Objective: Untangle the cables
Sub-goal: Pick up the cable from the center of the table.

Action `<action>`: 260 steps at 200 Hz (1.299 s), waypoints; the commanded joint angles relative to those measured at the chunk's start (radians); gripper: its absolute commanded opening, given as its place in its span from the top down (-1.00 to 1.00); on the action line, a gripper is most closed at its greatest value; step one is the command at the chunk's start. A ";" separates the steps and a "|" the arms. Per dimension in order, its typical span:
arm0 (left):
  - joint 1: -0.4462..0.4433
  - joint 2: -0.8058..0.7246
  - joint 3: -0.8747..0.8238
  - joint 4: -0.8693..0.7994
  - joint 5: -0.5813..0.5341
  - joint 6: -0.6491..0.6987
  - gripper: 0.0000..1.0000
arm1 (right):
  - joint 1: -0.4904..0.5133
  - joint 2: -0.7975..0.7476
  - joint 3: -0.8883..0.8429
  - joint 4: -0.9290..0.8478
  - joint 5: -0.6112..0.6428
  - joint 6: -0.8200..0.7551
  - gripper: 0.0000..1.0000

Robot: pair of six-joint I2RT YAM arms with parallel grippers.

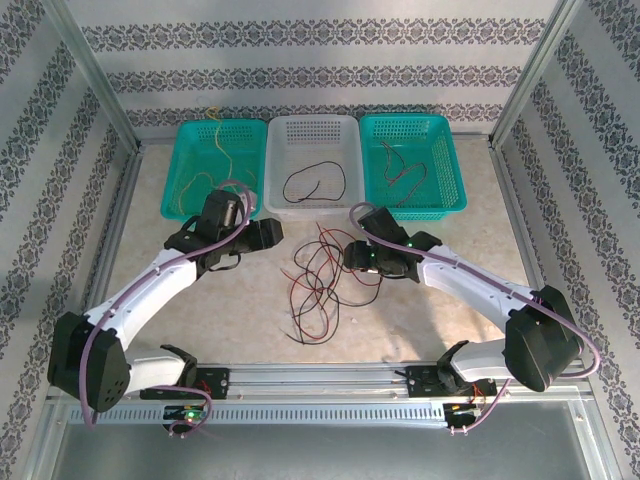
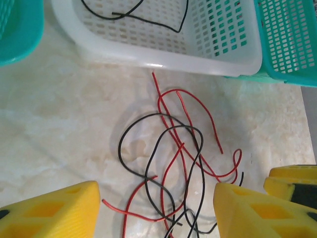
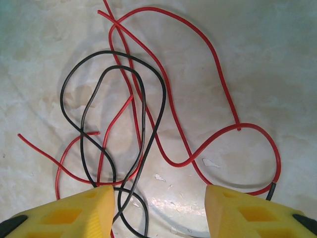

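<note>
A yellow cable (image 1: 222, 140) lies in the left teal basket (image 1: 184, 165). The left gripper (image 2: 154, 193) is partly open and empty. 1 black cable (image 1: 312, 185) sits in the white basket (image 1: 274, 165). The tangled red and black cables (image 1: 315, 280) lie on the table (image 1: 440, 310), and the right gripper (image 3: 158, 193) is parted above them, seemingly gripping nothing.
</note>
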 commanded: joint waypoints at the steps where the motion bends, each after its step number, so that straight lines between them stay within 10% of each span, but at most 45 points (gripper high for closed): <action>1: -0.011 -0.027 0.007 -0.002 -0.006 -0.035 -0.25 | -0.019 0.001 -0.047 0.009 0.019 0.069 -0.04; 119: -0.023 -0.002 0.005 0.090 0.090 -0.050 -0.24 | -0.095 0.092 -0.125 0.243 -0.062 0.231 0.06; 193: -0.029 -0.014 0.011 0.109 0.109 -0.035 -0.25 | -0.107 0.172 -0.107 0.314 -0.109 0.233 0.84; 260: -0.047 0.008 0.044 0.230 0.186 -0.035 -0.26 | -0.076 -0.109 -0.040 0.110 0.032 0.036 0.96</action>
